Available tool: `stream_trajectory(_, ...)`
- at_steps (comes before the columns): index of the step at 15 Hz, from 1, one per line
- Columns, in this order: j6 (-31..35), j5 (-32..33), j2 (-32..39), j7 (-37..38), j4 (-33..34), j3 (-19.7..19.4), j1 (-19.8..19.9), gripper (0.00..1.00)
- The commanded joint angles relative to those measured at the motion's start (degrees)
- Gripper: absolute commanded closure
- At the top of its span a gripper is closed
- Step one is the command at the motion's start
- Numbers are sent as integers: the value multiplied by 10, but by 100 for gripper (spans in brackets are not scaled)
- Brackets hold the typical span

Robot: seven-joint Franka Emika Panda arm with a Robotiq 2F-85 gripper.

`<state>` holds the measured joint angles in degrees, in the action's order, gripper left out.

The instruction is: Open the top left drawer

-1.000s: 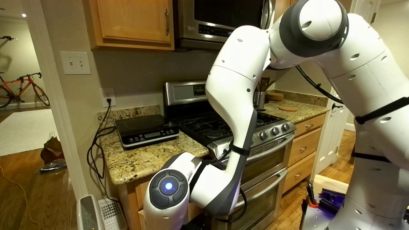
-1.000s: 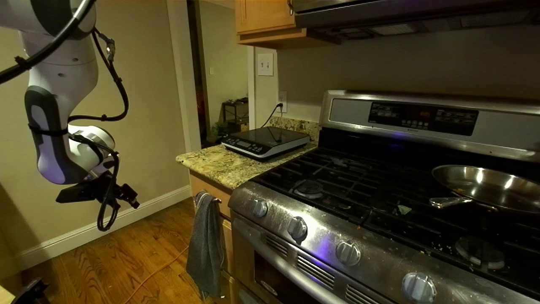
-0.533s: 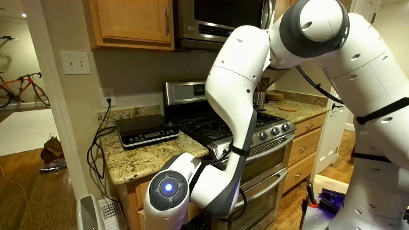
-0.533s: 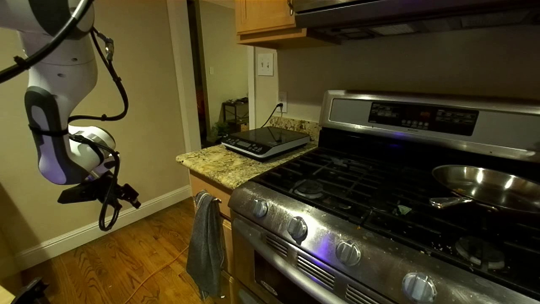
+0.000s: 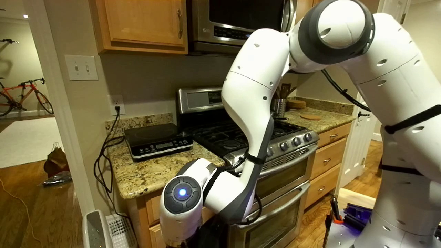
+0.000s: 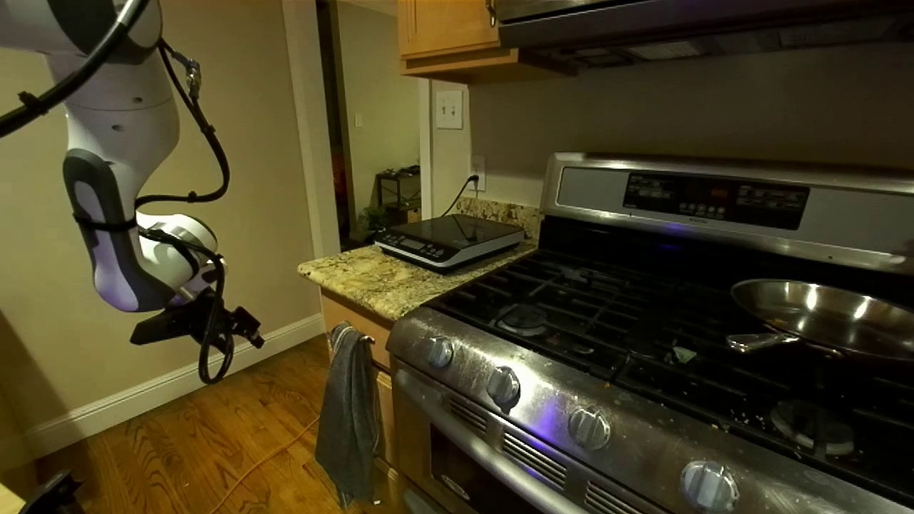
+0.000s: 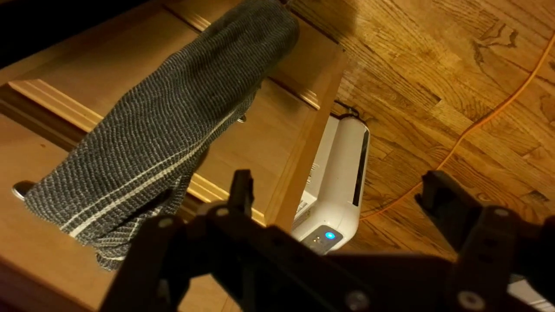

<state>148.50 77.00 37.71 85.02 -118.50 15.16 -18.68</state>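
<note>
The top left drawer is a honey-oak front just under the counter left of the stove. It looks shut and shows in an exterior view (image 6: 360, 316), and at the lower left of the wrist view (image 7: 52, 253). A grey towel (image 7: 173, 112) with white stripes hangs over its handle (image 7: 20, 190) and hides much of the handle and drawer front. My gripper (image 7: 338, 175) is open and empty, away from the drawer. In an exterior view the black gripper body (image 6: 193, 325) hangs left of the cabinet, away from the towel.
A white appliance (image 7: 342, 169) stands on the floor against the cabinet's end panel. An orange cord (image 7: 472, 125) crosses the wooden floor. The stove (image 6: 493, 385) stands right of the drawer. A black cooktop (image 6: 450, 239) sits on the granite counter (image 6: 357, 278). A pan (image 6: 828, 314) rests on the stove.
My arm and gripper have moved a little to the right in an exterior view, closer to the towel and cabinet. The drawer and towel have not moved.
</note>
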Motion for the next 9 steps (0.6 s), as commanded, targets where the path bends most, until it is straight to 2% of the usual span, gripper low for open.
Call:
stream_trajectory(1, 33, 0, -32, -107, -38, -9, 20, 0)
stream_trajectory(5, 38, -22, -40, -234, -54, -14, 37, 0)
stream_trajectory(9, 20, -28, -70, -295, -73, -28, 42, 0)
